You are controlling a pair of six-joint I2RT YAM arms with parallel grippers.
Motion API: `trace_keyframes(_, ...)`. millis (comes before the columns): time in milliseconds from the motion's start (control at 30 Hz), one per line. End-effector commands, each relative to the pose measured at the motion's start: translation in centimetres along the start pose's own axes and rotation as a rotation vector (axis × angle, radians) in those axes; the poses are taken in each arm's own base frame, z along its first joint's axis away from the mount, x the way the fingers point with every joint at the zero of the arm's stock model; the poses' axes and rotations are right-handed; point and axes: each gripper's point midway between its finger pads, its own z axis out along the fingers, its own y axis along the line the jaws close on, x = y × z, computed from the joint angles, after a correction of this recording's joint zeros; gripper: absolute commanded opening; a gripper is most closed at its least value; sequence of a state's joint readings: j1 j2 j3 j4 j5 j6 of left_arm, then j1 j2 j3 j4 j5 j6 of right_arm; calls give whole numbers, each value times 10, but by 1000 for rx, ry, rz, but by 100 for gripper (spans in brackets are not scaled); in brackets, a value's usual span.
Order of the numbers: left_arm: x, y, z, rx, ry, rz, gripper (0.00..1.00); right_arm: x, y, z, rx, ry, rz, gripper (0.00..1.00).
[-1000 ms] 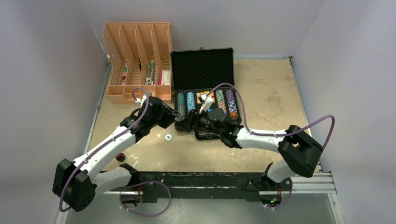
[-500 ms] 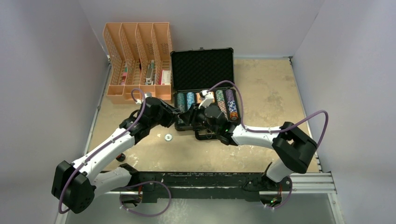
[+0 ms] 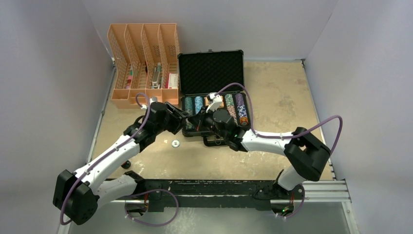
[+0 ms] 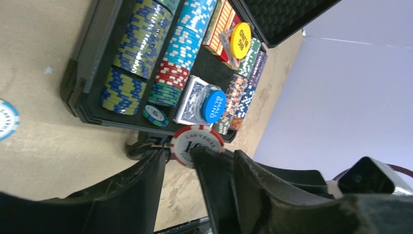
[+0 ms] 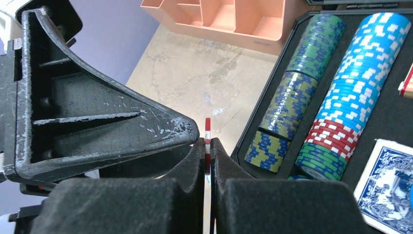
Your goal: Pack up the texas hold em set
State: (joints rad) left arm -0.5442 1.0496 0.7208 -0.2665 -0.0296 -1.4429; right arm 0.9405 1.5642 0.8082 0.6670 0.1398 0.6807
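The right gripper [image 5: 208,144] clamped the red-and-white chip [image 4: 197,144] while the left gripper [image 4: 198,158] stood parted, so drawing it straight out toward the case [image 4: 78,83] seemed wisest.

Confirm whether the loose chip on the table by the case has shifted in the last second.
No. The loose chip lies at the same spot off the near-left corner of the black case.

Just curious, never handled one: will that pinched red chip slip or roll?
Probably stiff: the chip stands unbent, edge up, in the shut right gripper. Being a thin round disc, it may roll if dropped on edge. Gripped only near one edge, it could pivot.
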Motion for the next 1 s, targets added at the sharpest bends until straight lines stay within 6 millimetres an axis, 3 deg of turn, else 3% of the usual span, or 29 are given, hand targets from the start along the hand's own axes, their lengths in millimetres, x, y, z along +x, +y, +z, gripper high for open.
trace_keyframes(0, -23, -15, -17, 20, -106, 85, 57, -42, 20, -8, -74, -139, -131, 0)
trace_keyframes(67, -46, -14, -29, -43, -217, 175, 60, -54, 20, -19, -83, -165, -247, 0)
trace_keyframes(133, -70, -30, -47, -62, -318, 258, 62, -61, 17, -28, -101, -152, -376, 0)
trace_keyframes(233, -86, -47, -64, -72, -382, 393, 63, -72, 2, -38, -107, -120, -553, 0)
trace_keyframes(333, -86, -60, -69, -53, -363, 511, 63, -75, -23, -42, -144, -34, -682, 0)
trace_keyframes(433, -89, -66, -73, -67, -355, 606, 63, -73, -46, -32, -144, 101, -758, 0)
trace_keyframes(500, -94, -67, -77, -93, -368, 646, 63, -53, -55, -25, -186, 203, -806, 0)
trace_keyframes(633, -97, -65, -80, -107, -375, 709, 63, -40, -60, -6, -234, 306, -864, 0)
trace_keyframes(767, -92, -58, -66, -118, -345, 748, 63, -26, -77, 8, -221, 430, -891, 0)
trace_keyframes(967, -100, -54, -59, -155, -375, 752, 63, -11, -80, 10, -277, 474, -908, 0)
